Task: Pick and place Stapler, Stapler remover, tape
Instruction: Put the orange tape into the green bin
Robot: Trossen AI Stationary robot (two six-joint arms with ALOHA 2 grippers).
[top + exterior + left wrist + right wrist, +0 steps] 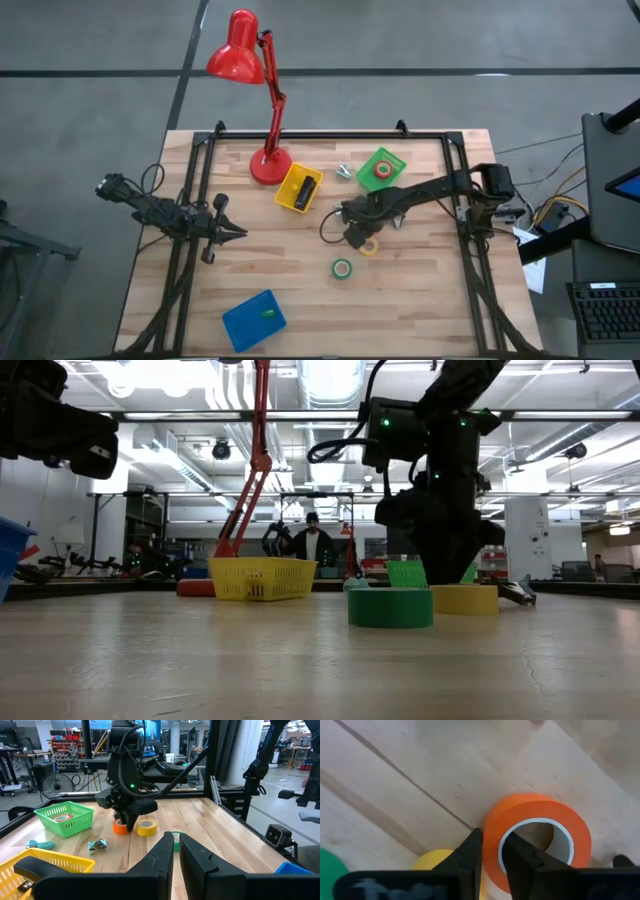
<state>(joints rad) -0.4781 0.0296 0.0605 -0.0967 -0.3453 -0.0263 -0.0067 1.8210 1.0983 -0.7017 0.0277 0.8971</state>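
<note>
The orange tape roll lies on the wood beside the yellow roll, and my right gripper is shut on it from above. The green roll lies flat nearer the table's front edge. A red roll rests in the green basket. The black stapler lies in the yellow basket. A small silvery staple remover lies between the two baskets. My left gripper hovers shut over the table's left half, touching nothing. My right gripper pinches the orange roll's wall. One finger is outside the ring and the other finger is inside its pale core. The fingers point down from above. In the left wrist view the orange roll sits level with the yellow roll on the table.
A red desk lamp stands at the far edge by the yellow basket. A blue bin sits near the front left. A black frame runs round the table. Bare wood lies between the two arms. People stand in the room beyond.
</note>
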